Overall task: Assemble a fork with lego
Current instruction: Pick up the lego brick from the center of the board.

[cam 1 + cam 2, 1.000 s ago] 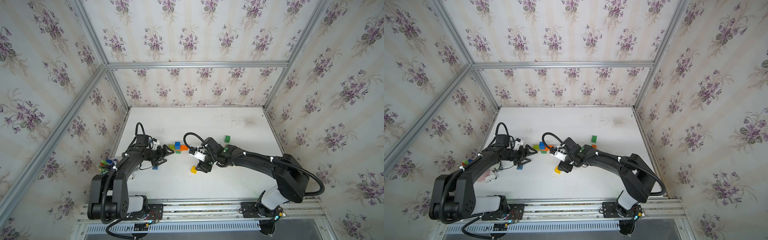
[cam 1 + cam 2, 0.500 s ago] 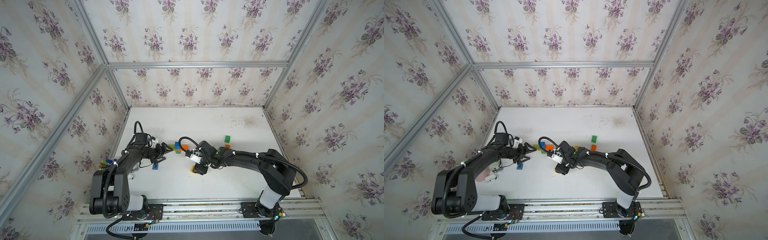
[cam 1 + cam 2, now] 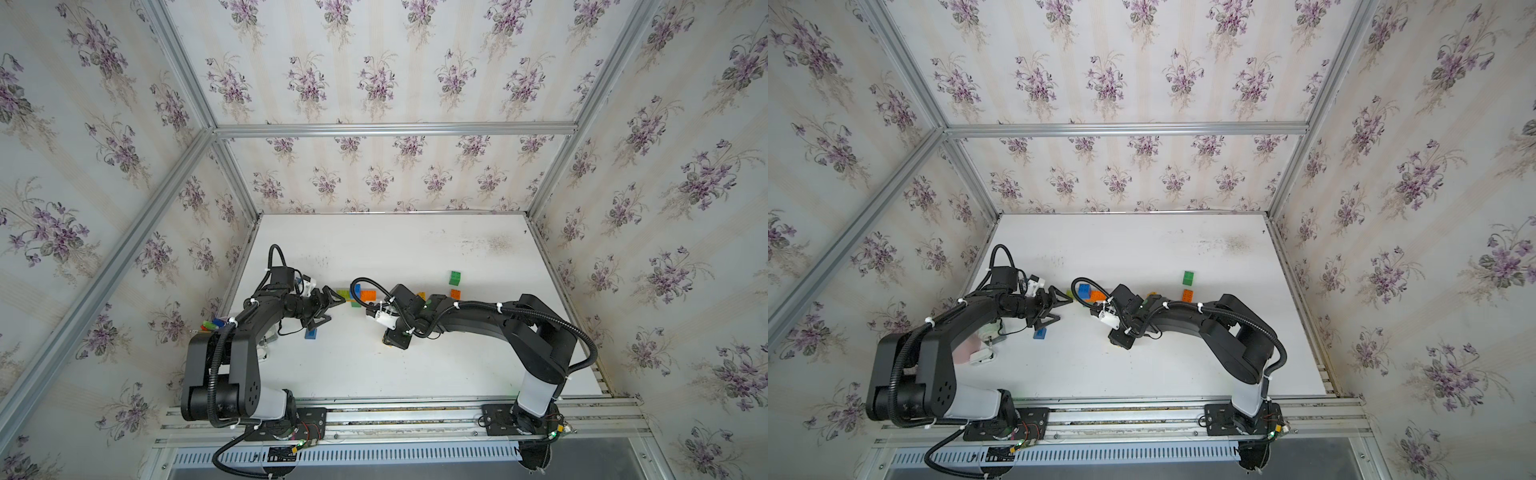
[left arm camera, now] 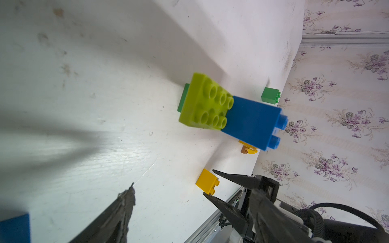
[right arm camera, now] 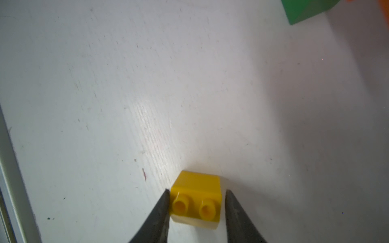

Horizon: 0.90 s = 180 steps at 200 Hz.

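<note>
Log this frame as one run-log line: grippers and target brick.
right gripper: open, straddling yellow brick | yellow brick: upright on table | left gripper: open, empty

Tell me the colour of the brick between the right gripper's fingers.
Yellow. The brick shows best in the right wrist view.

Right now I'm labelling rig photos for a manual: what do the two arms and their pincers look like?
Both the left arm and right arm are black jointed links on a white base segment, each trailed by a black ribbed cable held with white ties. A white housing sits at each wrist. The left pincer and right pincer have black fingers tapering to points.
</note>
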### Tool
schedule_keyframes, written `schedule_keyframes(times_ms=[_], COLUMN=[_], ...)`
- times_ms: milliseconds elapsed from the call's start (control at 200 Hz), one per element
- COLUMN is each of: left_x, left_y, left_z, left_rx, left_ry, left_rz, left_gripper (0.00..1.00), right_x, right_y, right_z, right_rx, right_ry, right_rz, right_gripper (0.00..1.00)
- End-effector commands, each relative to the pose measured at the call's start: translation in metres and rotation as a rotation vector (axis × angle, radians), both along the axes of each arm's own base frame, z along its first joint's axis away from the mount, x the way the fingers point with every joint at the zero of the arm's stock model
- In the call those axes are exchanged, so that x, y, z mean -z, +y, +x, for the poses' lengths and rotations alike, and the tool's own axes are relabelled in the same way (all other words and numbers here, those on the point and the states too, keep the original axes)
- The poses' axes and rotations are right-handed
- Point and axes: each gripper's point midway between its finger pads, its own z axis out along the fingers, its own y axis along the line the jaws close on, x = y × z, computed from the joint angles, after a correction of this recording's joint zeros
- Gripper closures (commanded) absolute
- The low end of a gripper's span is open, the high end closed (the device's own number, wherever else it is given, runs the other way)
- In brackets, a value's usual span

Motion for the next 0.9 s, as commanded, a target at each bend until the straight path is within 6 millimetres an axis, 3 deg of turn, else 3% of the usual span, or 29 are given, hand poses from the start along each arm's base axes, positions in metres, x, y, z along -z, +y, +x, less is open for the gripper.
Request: schedule_keyframes(times_ms=[0,270,410,600,704,894], left_x=[-0.002,-0.002,-0.001,-0.004,-0.005,-0.006], left_y=[0.000,0.001,0.001,0.003,0.005,0.007], left_z=[0.004,0.005,0.005,0.010,0.017,0.031], left_rx=[0.012,0.012,0.018,0.026,0.025,0.036], left_ry=[-0.030,-0.028,-0.021,-0.017,-0.019,-0.006], left_rz=[-0.003,-0.010,-0.021,-0.024,-0.031,-0.043], left_gripper=[0.13,0.13,0.13,0.12,0.13,0.17], right_x=[0.002,-0.003,-0.015,-0.052,-0.059,-0.080], right_y=[-0.002,-0.004,-0.005,-0.002,-0.007,0.001], right_z=[-0.001,-0.003,-0.005,0.001,0.005,0.032], right_rx=[-0.011,-0.078,-0.177,-0.299,-0.367,-0.392], right_ry=[0.002,-0.017,-0.074,-0.164,-0.182,-0.256], right_rz=[-0.020,-0.033,-0.014,0.068,0.039,0.056], right_gripper=[0.65,0.80,0.81,0.79,0.78,0.78])
